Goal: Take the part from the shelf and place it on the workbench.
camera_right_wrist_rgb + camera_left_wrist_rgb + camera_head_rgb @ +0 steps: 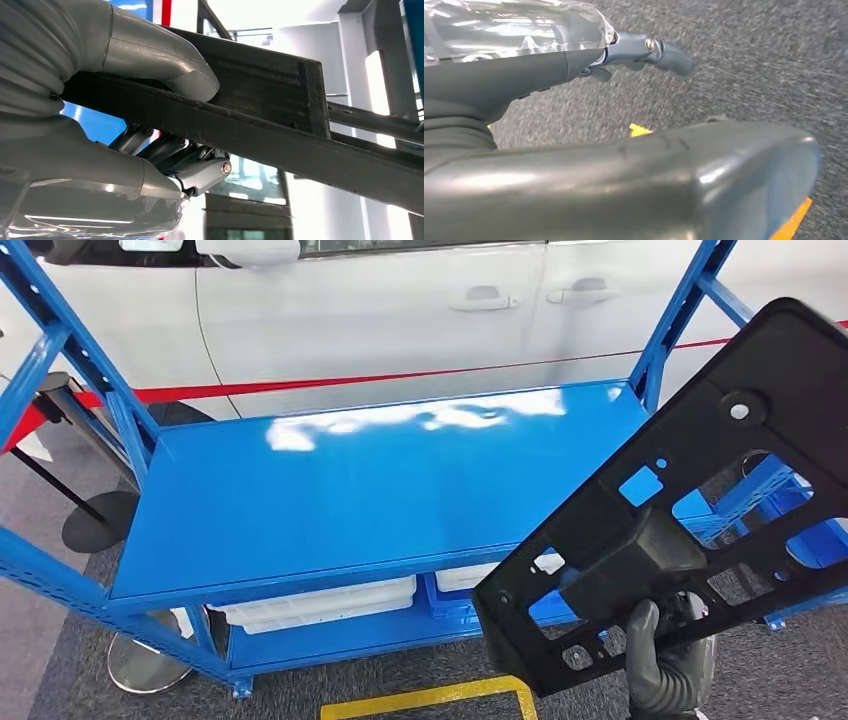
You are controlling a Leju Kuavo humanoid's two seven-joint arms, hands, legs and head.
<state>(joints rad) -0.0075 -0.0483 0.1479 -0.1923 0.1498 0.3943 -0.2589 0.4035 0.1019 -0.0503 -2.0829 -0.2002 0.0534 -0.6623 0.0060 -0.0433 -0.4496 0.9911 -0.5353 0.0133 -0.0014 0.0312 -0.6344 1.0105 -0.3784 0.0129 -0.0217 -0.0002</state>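
Observation:
A flat black plastic part point(690, 510) with several cut-outs is held up at the right of the head view, tilted, in front of the blue shelf point(360, 490). My right hand point(662, 660) grips it from below near its lower edge. In the right wrist view the thumb point(165, 57) presses on one face of the part's black bar point(280, 135) and the fingers point(185, 160) curl under the other face. My left hand point(644, 52) hangs over grey carpet, its fingers apart and holding nothing.
The shelf's top board is bare and glossy; white trays point(320, 602) lie on its lower level. A white car point(400, 310) stands behind, with a red barrier tape point(330, 380) and round stand bases point(100, 520). Yellow floor marking point(430, 698) runs on the carpet near my feet.

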